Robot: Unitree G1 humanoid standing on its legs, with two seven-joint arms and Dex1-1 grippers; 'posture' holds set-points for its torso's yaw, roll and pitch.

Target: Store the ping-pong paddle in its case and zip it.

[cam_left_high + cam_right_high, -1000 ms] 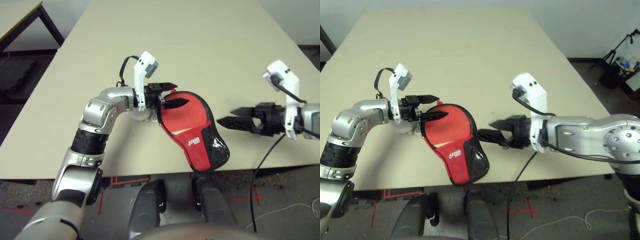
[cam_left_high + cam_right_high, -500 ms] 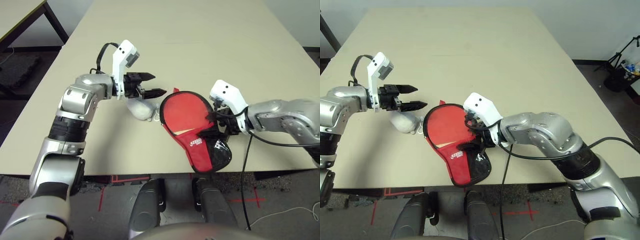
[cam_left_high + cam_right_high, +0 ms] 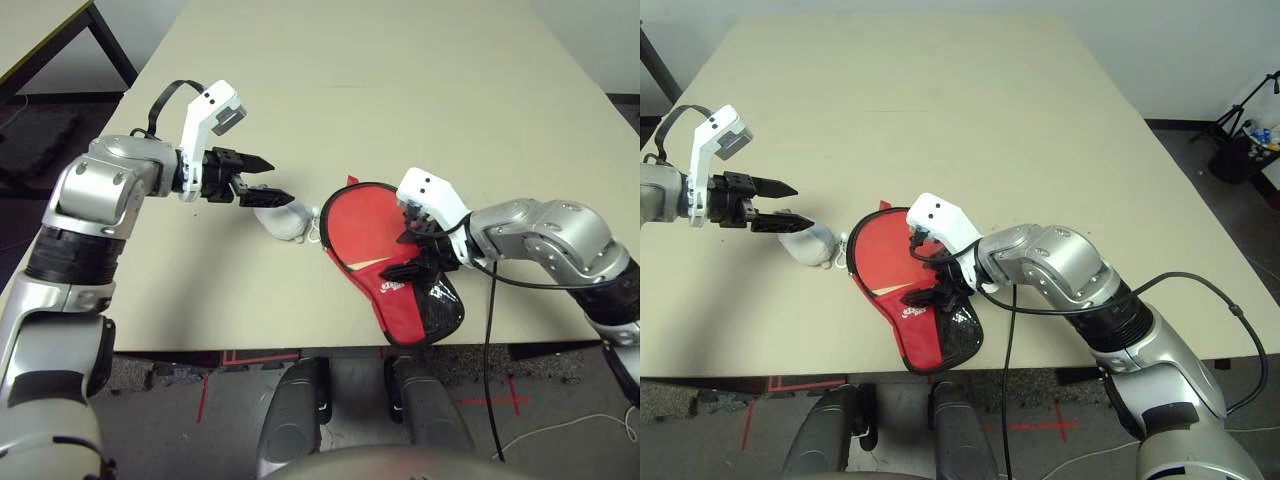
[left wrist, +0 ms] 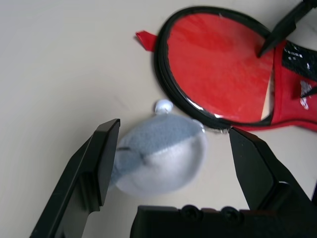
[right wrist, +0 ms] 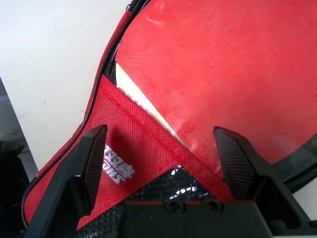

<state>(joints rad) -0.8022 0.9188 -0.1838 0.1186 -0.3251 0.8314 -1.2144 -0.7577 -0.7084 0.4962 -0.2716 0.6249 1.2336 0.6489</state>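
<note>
Now the right gripper (image 3: pixel 410 254) hangs over the case (image 3: pixel 412 300) with its fingers spread wide and holding nothing. It sits just above the place where the red flap meets the paddle (image 3: pixel 365 227), probably to press the paddle deeper or to catch the flap for zipping. The left gripper (image 3: pixel 262 180) is also wide open and empty, off to the left above a small grey-and-white soft toy (image 3: pixel 283 219), which lies just beside the case. The paddle lies inside the open case near the front edge of the table (image 3: pixel 400 90). Its round face points away from the robot and slightly left, the handle end toward the robot — the long axis runs diagonally. The zipper seems not closed yet.
</note>
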